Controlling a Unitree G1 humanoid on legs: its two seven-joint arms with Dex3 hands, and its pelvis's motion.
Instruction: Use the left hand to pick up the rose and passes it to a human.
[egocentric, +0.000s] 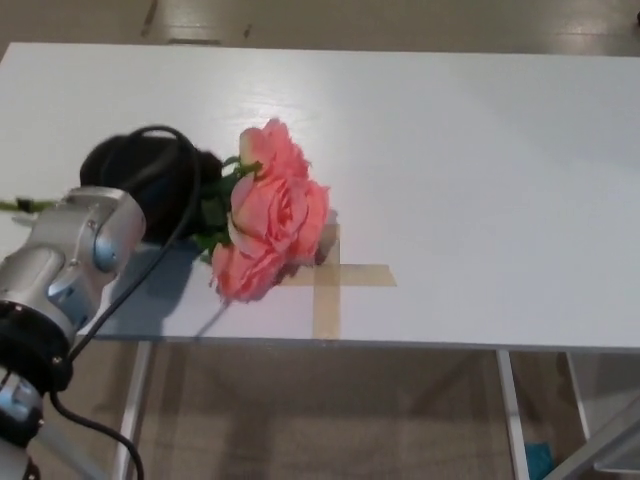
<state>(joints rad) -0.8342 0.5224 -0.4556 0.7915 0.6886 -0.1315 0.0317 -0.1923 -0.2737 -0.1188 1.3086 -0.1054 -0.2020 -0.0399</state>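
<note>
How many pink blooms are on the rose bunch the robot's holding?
3, clustered by the left hand: a top bloom, a middle bloom and a low bloom above the table. More may be hidden behind them.

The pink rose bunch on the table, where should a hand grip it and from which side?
Probably the stem end, from the robot's left. The rose bunch lies with its blooms pointing right toward the tape cross and its green leaves and stems trailing left, where the left hand sits. The soft petals would likely crush; the stems look narrow and firm.
</note>
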